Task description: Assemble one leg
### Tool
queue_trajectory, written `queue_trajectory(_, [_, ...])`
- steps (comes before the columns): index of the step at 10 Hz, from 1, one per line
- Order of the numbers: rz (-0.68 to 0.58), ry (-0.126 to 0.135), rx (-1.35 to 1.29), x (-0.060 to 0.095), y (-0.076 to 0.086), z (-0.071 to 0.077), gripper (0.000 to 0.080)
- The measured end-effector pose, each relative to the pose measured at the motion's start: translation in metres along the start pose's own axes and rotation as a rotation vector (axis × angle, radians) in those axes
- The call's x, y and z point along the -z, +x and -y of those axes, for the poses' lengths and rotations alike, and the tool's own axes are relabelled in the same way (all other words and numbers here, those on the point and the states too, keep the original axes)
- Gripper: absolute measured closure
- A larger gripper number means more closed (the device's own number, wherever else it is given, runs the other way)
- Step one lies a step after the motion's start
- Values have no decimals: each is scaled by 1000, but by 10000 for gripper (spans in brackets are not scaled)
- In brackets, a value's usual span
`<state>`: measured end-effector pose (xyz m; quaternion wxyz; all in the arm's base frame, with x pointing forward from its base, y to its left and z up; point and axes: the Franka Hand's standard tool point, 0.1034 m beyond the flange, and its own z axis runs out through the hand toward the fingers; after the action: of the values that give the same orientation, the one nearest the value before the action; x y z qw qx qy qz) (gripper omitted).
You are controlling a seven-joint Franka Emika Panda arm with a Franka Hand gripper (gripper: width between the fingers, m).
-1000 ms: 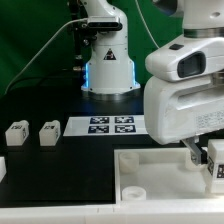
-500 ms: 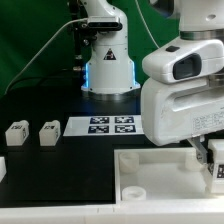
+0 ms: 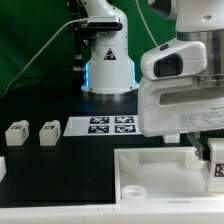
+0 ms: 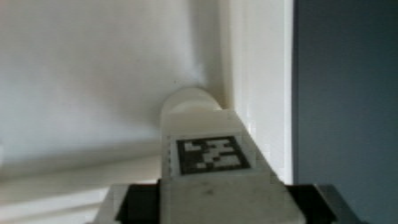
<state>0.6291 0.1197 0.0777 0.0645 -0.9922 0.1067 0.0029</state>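
Observation:
My gripper (image 3: 208,152) is at the exterior view's right, over the right end of the large flat white board with round holes (image 3: 150,172). It is shut on a white leg (image 3: 215,160) with a tag mark. In the wrist view the leg (image 4: 217,145) sits between the dark fingers (image 4: 143,205) and points down at the board's white surface near its edge. Two more legs (image 3: 16,133) (image 3: 49,133) lie on the black table at the exterior view's left. Part of another white piece (image 3: 2,168) shows at the left edge.
The marker board (image 3: 112,125) lies behind the large board, in front of the robot base (image 3: 108,65). A round hole (image 3: 133,190) shows near the board's front left corner. A green backdrop closes the back.
The arm has shifted slightly toward the exterior view's left, with the leg now held. The legs on the table have not moved.

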Motion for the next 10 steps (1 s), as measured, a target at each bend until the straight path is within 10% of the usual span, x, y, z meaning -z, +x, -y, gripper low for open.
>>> queue_trajectory(2, [-1,9,-196,-1,0,-1,494])
queue_trajectory(7, [3,149,-986,-11,-3,2,499])
queue_trajectory(10, [20,188,-1236,-13,-4,6,499])
